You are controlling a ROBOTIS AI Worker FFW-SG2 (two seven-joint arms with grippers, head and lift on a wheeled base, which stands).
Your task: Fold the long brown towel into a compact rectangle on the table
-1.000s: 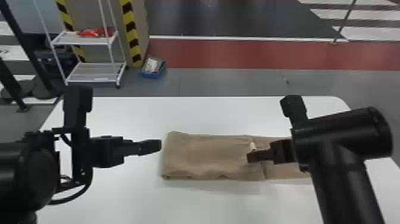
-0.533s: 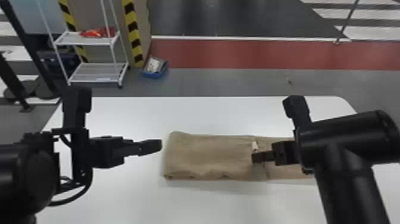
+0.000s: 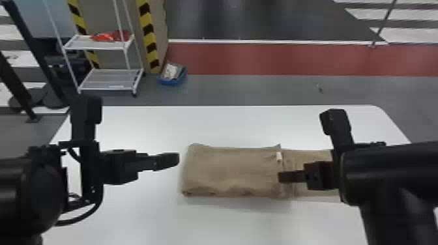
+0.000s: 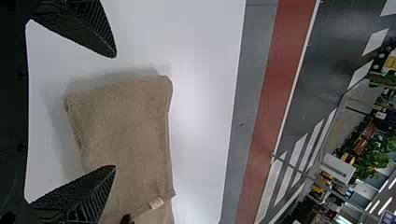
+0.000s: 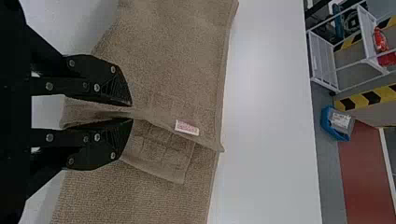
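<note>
Across the white table (image 3: 228, 123), your towel (image 3: 231, 169) ran left to right, folded end leftward near your left gripper (image 3: 167, 161), fingers apart. Your right gripper (image 3: 286, 177) was clamped on its hem; the right wrist view gave you the flap (image 5: 166, 153) beneath.

Looks like rough, nubbly, matt terry cloth on the brown towel (image 3: 228, 172), plus a smoother cloth-like tag (image 5: 187, 128). Then smooth white on the table (image 3: 140, 130), kinda soft sheen. Grainy matt black on the left gripper (image 3: 167, 160), metal-looking screws (image 5: 96, 87) on the right gripper (image 3: 283, 177). Looks like plastic for the blue bin (image 3: 167, 82), btw.
</note>
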